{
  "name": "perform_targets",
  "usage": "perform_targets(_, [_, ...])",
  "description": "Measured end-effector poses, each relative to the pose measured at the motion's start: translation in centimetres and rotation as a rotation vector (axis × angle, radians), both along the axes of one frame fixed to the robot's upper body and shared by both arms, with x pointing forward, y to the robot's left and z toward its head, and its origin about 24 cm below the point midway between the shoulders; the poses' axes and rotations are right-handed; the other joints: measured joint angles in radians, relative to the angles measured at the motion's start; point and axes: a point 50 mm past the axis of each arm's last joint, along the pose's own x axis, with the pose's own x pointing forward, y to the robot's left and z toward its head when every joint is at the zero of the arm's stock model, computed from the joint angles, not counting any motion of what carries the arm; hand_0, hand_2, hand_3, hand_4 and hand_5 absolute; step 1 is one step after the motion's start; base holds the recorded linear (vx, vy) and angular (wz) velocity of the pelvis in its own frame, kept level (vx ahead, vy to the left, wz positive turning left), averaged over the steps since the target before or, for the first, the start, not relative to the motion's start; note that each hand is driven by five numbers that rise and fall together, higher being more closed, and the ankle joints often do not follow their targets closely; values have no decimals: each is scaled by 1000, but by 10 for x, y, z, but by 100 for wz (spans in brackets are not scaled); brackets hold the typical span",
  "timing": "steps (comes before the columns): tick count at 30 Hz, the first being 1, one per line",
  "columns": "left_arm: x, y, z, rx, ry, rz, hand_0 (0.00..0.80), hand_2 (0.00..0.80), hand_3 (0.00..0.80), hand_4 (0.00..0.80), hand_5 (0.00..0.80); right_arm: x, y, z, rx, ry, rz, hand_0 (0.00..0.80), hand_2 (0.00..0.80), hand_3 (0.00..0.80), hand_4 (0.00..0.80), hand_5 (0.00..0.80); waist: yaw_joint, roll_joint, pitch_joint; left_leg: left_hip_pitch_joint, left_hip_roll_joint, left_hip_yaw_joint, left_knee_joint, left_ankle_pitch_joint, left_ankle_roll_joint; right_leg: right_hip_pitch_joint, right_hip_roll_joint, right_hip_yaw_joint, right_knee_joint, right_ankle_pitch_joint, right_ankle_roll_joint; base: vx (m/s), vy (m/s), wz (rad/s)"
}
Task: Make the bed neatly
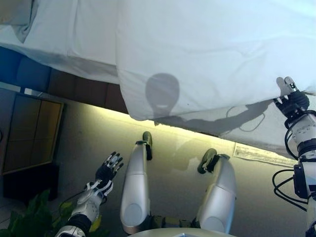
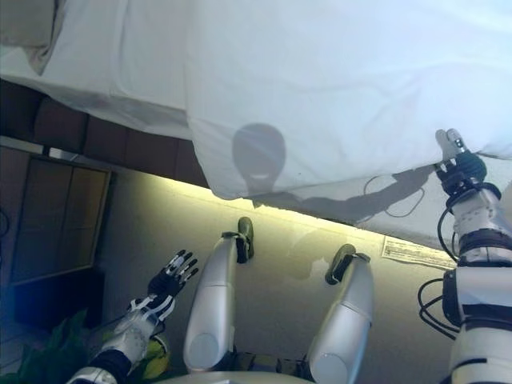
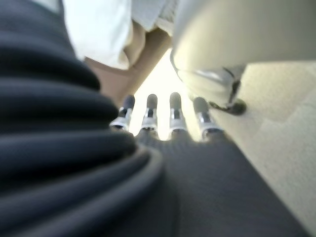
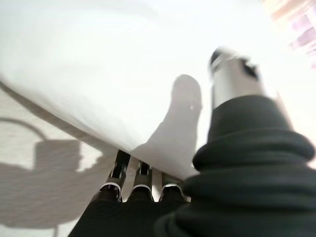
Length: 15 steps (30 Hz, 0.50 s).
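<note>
A white duvet (image 1: pixel 207 49) covers the bed, and its lower edge hangs over the bedside. My right hand (image 1: pixel 292 101) is at that hanging edge on the right. In the right wrist view its fingers (image 4: pixel 140 175) reach under the duvet (image 4: pixel 113 64) while the thumb (image 4: pixel 232 81) is raised above the cloth, not yet pinching it. A white sheet (image 1: pixel 74 34) shows to the left of the duvet, with a pillow (image 1: pixel 17 17) at the top left corner. My left hand (image 1: pixel 108 168) hangs low beside the bed, open with fingers spread (image 3: pixel 175 111), holding nothing.
The bed's dark brown base (image 1: pixel 84 89) runs below the sheet. A dark cabinet (image 1: pixel 29 133) stands at the left by the bed. A green plant (image 1: pixel 29 219) is at the bottom left. A white paper strip (image 1: pixel 259 154) lies on the floor under the bedside.
</note>
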Motion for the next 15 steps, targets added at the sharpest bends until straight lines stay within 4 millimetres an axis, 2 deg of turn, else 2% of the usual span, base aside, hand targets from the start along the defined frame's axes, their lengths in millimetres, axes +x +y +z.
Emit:
perform_targets(7, [-9,2,-5,2,27,5,0,0,0,0,0,-4,-1,-4,-32,2,33,800,800,800,800,800,1,-1,0,80,-1,6,-57,4,1,90,3,-26,-63,9,6,12,6,2])
perform_targets(10, [-12,3,-7,17,40,1,0,0,0,0,0,-5,-1,-7,-33,5,46,800,800,800,800,800,3,-3,-1,137,-3,18,-91,4,1,152,3,-37,-107,21,23,35,13,0])
perform_targets(15, [-18,9,-12,25,71,20,0,0,0,0,0,-10,0,-21,-23,37,85,800,800,800,800,800,0,-15,-6,260,-3,43,-177,10,1,282,15,-59,-217,46,34,45,12,-4])
